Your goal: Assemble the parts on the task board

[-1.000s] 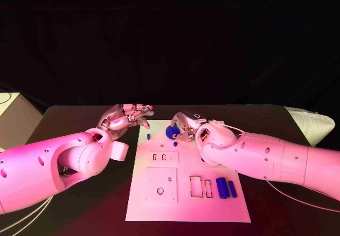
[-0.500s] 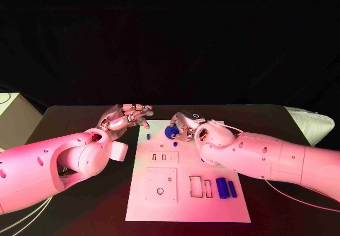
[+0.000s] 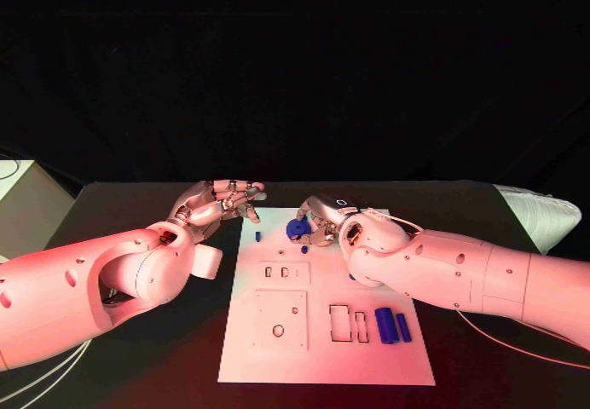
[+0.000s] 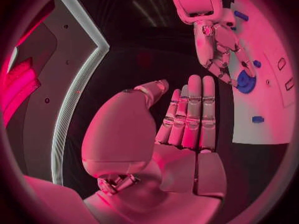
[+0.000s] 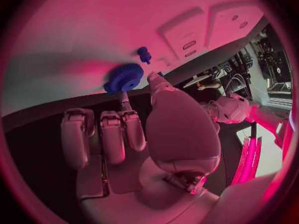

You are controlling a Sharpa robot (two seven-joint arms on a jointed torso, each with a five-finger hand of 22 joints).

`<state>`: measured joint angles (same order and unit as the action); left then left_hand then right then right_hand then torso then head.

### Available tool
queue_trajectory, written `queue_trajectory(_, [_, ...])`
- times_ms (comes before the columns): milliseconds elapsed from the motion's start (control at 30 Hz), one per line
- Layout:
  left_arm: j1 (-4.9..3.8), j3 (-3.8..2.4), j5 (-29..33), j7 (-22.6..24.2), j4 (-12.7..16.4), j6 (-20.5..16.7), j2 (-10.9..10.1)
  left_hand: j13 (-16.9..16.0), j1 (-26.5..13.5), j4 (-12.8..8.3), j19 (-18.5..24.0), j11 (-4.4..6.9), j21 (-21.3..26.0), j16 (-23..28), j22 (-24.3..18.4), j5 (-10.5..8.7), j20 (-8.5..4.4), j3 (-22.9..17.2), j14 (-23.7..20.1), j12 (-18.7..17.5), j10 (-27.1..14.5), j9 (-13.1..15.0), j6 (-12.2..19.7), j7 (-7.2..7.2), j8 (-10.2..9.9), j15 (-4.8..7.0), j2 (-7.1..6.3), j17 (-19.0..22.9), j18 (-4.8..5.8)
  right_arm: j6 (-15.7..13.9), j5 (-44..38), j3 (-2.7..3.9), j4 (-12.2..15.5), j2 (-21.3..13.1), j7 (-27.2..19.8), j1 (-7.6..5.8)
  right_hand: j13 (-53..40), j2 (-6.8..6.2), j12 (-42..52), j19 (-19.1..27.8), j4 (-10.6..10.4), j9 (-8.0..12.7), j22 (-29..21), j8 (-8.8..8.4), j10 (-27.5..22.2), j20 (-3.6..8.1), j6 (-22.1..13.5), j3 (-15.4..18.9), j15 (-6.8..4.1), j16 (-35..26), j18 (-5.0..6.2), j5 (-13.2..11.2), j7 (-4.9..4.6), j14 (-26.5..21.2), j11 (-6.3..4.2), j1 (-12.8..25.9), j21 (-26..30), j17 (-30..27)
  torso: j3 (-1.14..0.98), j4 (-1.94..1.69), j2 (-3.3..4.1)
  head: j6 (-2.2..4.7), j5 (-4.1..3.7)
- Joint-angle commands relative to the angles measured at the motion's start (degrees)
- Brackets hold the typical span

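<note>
The white task board (image 3: 322,358) lies in the middle of the black table. My right hand (image 3: 325,220) is over the board's far end and pinches a blue gear (image 3: 297,227) between thumb and a finger. The right wrist view has the gear (image 5: 123,78) at the fingertips (image 5: 125,102), close above the board (image 5: 81,30) and next to a small blue peg (image 5: 144,55). My left hand (image 3: 222,201) hovers open beside the board's far left corner, holding nothing. In the left wrist view its fingers (image 4: 190,109) lie straight, facing the right hand (image 4: 215,45) and the gear (image 4: 244,82).
Two blue cylinders (image 3: 391,325) lie at the board's near right beside two narrow slots (image 3: 347,324). A short blue peg (image 3: 303,250) and another small blue piece (image 3: 258,236) stand near the far end. A pale box (image 3: 22,204) sits at the table's left edge.
Almost nothing: the right hand keeps the blue gear at the same spot over the board's far end, and the left hand stays still.
</note>
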<state>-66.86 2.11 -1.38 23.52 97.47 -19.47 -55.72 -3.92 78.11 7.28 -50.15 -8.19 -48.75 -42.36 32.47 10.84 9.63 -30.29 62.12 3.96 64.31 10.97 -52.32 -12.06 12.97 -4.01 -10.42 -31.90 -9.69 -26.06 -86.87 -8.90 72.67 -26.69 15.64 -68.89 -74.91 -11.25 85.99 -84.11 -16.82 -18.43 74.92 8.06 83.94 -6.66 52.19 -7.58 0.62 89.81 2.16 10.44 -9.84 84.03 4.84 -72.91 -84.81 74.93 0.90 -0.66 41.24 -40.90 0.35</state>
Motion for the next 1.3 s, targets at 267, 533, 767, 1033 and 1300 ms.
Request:
queue_trajectory(267, [-0.07,-0.03,0.00,0.20,-0.01,1.27,0.03,-0.05,0.06,-0.02,0.57,-0.15,-0.25,-0.32,0.10,0.24,0.07,-0.33,-0.35,-0.19,-0.35,0.06,0.30,-0.27,-0.10,-0.05,0.36,0.07,-0.71,3.88,2.11,-0.01,-0.09,-0.60,-0.35,0.03,-10.91,1.87,-0.08,-2.10,-0.04,0.19,9.78,-0.05,2.06,-0.27,0.54,0.66,0.27,0.19,-0.54,1.24,0.20,5.97,0.14,2.02,0.08,15.07,-0.07,-0.02,-0.01,-0.02,-0.02])
queue_trajectory(533, [-0.06,-0.03,0.00,0.20,-0.02,1.26,-0.01,-0.05,0.06,-0.02,0.57,-0.15,-0.25,-0.32,0.10,0.24,0.07,-0.33,-0.35,-0.19,-0.35,0.06,0.30,-0.27,-0.10,-0.05,0.36,0.07,-0.71,4.53,3.22,-0.02,1.24,-1.97,0.18,0.04,-11.17,3.08,0.15,-2.26,0.00,0.37,10.02,0.02,2.30,-0.20,0.77,0.47,0.20,0.19,-0.60,2.39,0.31,5.97,0.05,4.22,-0.09,15.07,-0.11,0.04,0.04,-0.10,0.08])
queue_trajectory(767, [-0.06,-0.03,-0.02,0.20,-0.03,1.25,-0.08,-0.04,0.01,-0.02,0.64,-0.18,-0.35,-0.35,0.18,0.20,0.07,-0.36,-0.38,-0.19,-0.36,0.06,0.32,-0.30,-0.11,-0.06,0.35,0.09,-0.70,0.88,3.38,-0.02,3.86,-4.05,0.01,0.09,-11.50,3.69,0.46,-2.56,0.11,0.52,10.44,0.13,2.63,-0.10,1.04,-0.28,0.08,0.19,-0.71,4.88,0.43,5.97,-0.07,5.03,-0.45,15.07,-0.12,-0.02,-0.01,-0.12,0.00])
queue_trajectory(1033, [-0.05,-0.03,-0.04,0.23,-0.16,1.21,-0.17,-0.04,0.01,-0.02,0.64,-0.18,-0.35,-0.35,0.18,0.20,0.07,-0.36,-0.38,-0.19,-0.36,0.06,0.32,-0.30,-0.11,-0.06,0.35,0.09,-0.70,-6.21,3.60,0.15,8.66,-8.74,-1.63,-0.06,-11.73,3.44,0.68,-2.84,0.33,0.57,10.84,0.32,2.86,-0.01,1.41,-1.02,-0.02,0.19,-0.83,6.13,0.57,5.97,-0.20,4.31,-0.83,15.07,-0.12,0.23,-0.20,0.11,0.05])
queue_trajectory(1300, [-0.04,-0.02,-0.04,0.25,-0.36,1.24,-0.11,-0.04,0.01,-0.02,0.64,-0.18,-0.35,-0.35,0.18,0.20,0.07,-0.36,-0.38,-0.19,-0.36,0.06,0.32,-0.30,-0.11,-0.06,0.35,0.09,-0.70,-8.77,10.59,0.48,13.88,-16.86,-6.83,-1.75,-11.64,2.06,0.54,-2.75,0.87,0.84,10.76,0.43,2.77,0.16,1.70,-3.09,-0.16,0.19,-0.79,5.68,0.65,5.97,-0.33,0.49,-0.64,15.07,-0.36,0.88,-0.49,0.55,-0.11])
